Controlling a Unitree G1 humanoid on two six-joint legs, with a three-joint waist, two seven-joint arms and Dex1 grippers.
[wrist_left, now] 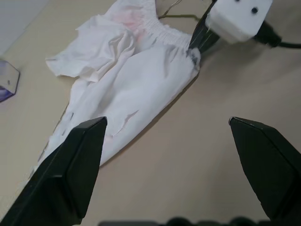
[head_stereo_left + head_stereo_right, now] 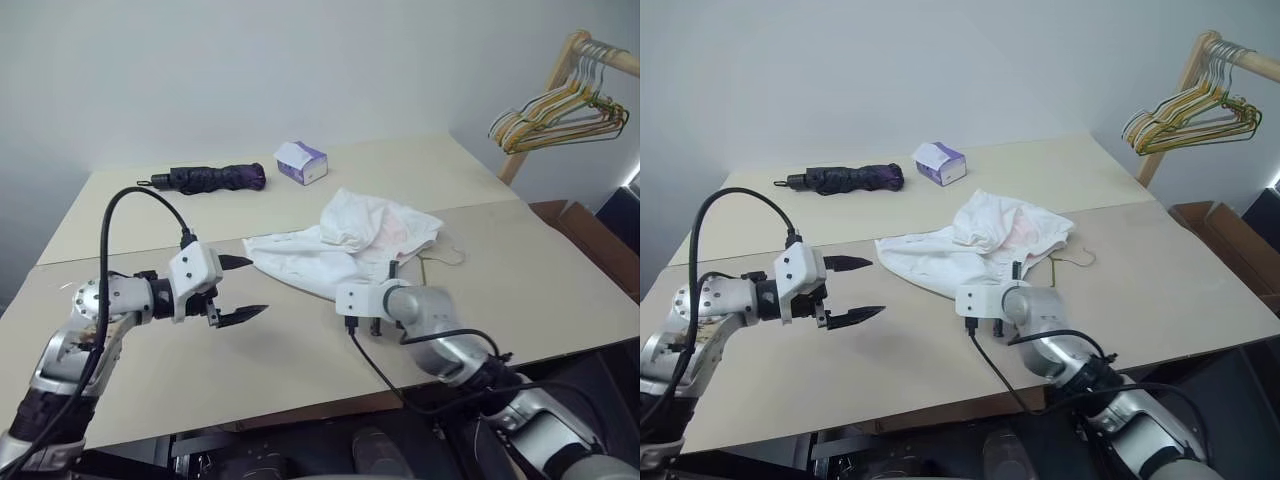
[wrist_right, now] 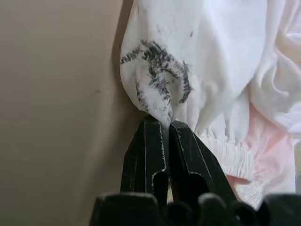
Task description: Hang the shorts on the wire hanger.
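On the table [image 2: 150,380], 1 pair of shorts [image 2: 340,245], 1 folded dark umbrella [image 2: 210,178] and 1 purple-white tissue box [image 2: 301,162] are lying; several wire hangers are hanging on a rack [image 2: 565,105] at the far right. The shorts are lying crumpled near the table's middle, white with a pink tinge and a gathered elastic waist, dark smudges marking the near corner. The right gripper [image 3: 167,127] is pinching that smudged corner with its fingers closed. The left gripper [image 2: 245,288] is hovering to the left, fingers spread wide, gripping nothing. 1 wire hanger [image 2: 445,255] is lying mostly hidden under the shorts, only thin wire peeking out at their right.
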